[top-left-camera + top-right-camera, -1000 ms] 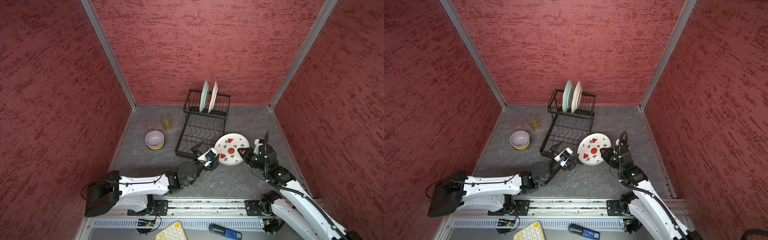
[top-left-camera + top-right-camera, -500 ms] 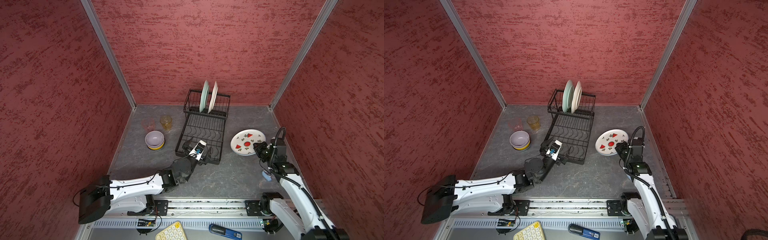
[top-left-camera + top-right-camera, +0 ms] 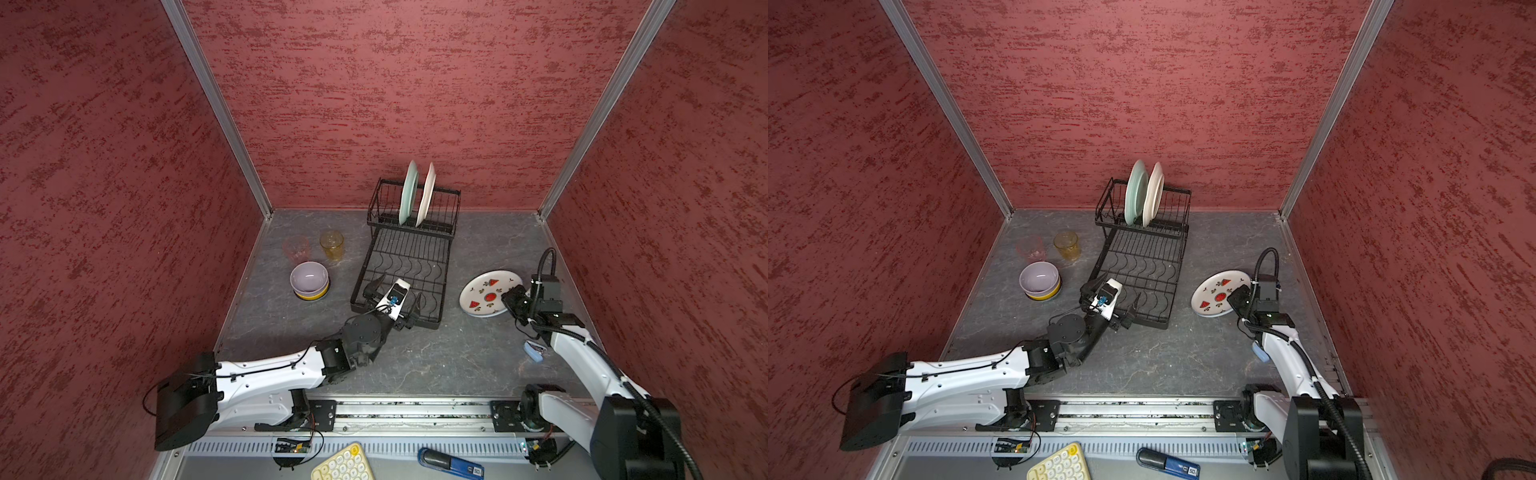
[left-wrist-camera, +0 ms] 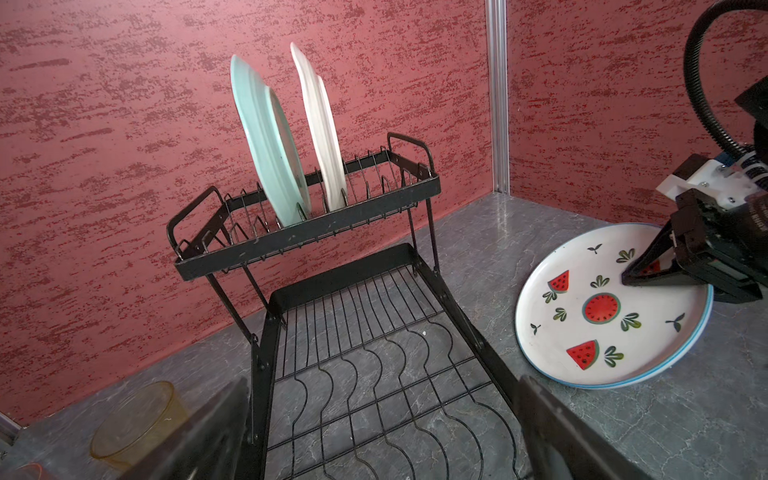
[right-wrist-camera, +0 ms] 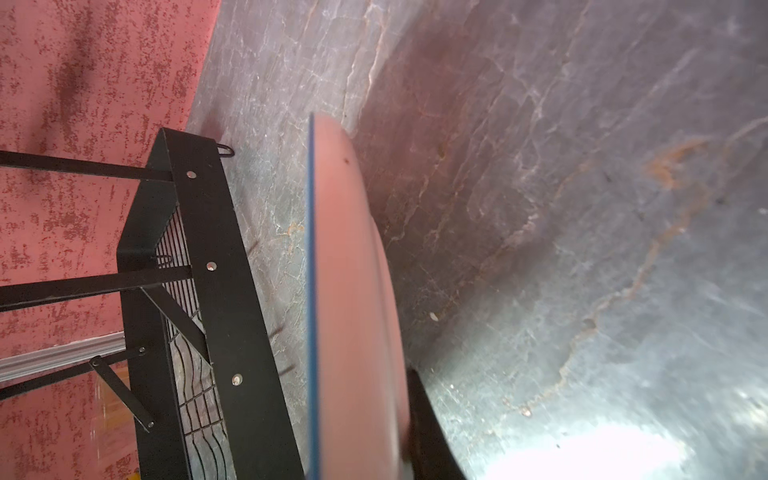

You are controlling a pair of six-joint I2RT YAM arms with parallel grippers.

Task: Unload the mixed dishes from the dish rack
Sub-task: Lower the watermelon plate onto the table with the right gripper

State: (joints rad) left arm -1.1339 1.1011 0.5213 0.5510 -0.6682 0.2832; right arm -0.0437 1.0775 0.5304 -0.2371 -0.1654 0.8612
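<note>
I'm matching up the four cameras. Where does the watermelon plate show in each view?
In a top view: watermelon plate, right of centre, right of the dish rack.
In a top view: plate again right of the rack.
Left wrist: plate face up beside the rack's low tray, right tool pinching its rim.
Right wrist: plate edge-on, underside showing, along the rack's side rail.
Shared landmark: the dish rack.
</note>
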